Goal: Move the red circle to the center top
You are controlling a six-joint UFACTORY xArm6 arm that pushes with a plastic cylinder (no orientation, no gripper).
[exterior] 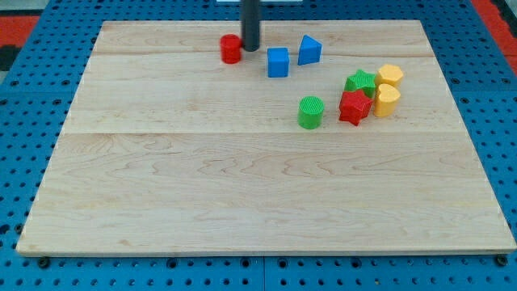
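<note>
With my tip (251,48) just right of the red circle (231,49), that block sits near the wooden board's (242,194) top edge, left of centre.
Count: eight blocks. Two blue: cube (278,62), triangular block (308,50). Two green: cylinder (310,112), star (360,82). Two yellow (390,75) (387,100), clustered with the red star (354,107). Bare rod, no fingers, holding nothing; tip-to-circle contact unclear.

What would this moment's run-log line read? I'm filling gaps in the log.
tip beside red circle, on its right | red circle near top edge, left of center | blue cube apart
</note>
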